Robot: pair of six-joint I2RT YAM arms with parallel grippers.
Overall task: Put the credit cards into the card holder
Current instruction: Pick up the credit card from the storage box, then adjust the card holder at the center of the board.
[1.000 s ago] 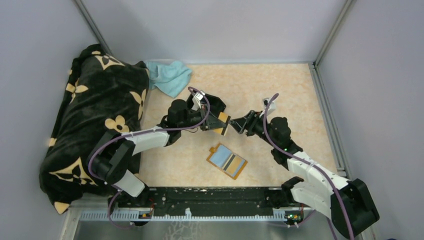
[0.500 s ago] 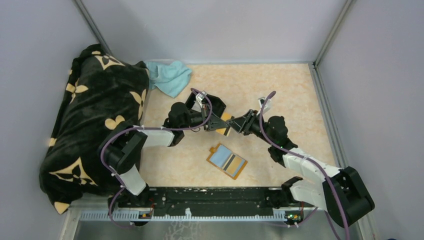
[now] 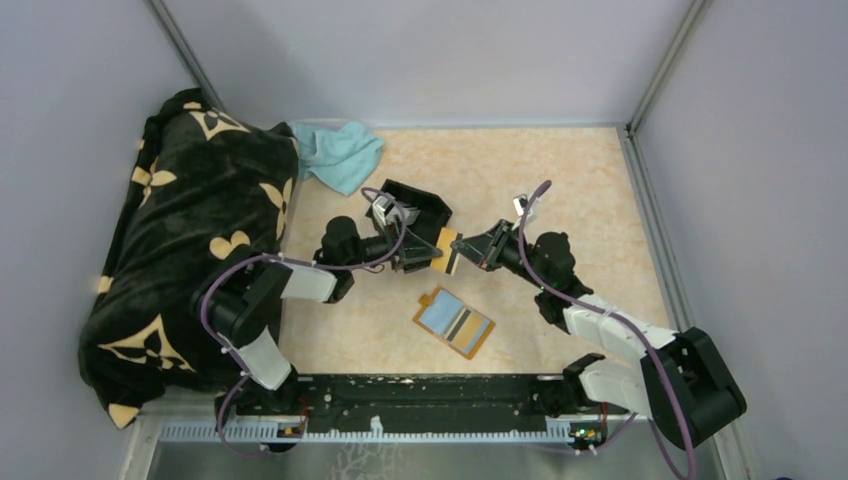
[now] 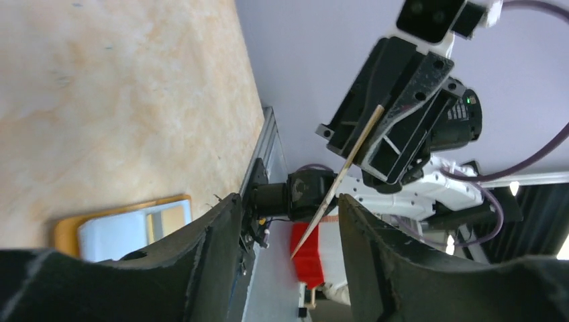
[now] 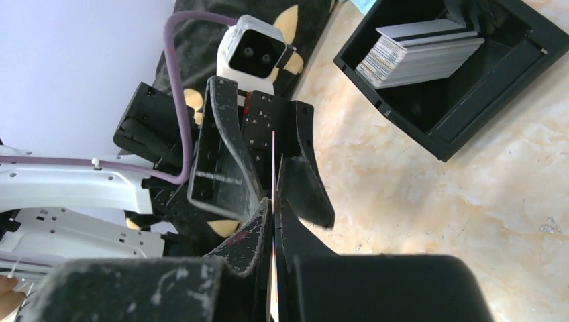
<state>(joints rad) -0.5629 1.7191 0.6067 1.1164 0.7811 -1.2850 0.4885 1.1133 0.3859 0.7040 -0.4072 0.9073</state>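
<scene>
A thin card hangs in the air between the two grippers, edge-on in both wrist views. My right gripper is shut on its right end. My left gripper is open, its fingers standing on either side of the card's free end without touching it. The orange card holder lies open on the table below them, with a tan, dark-striped card in its pale blue pockets.
A black open tray with a stack of cards stands behind the left gripper. A black flowered blanket fills the left side, with a teal cloth at its far corner. Walls enclose the table.
The left gripper has opened and drawn back a little to the left. The right gripper has shut on the card, which stays in the air between them.
</scene>
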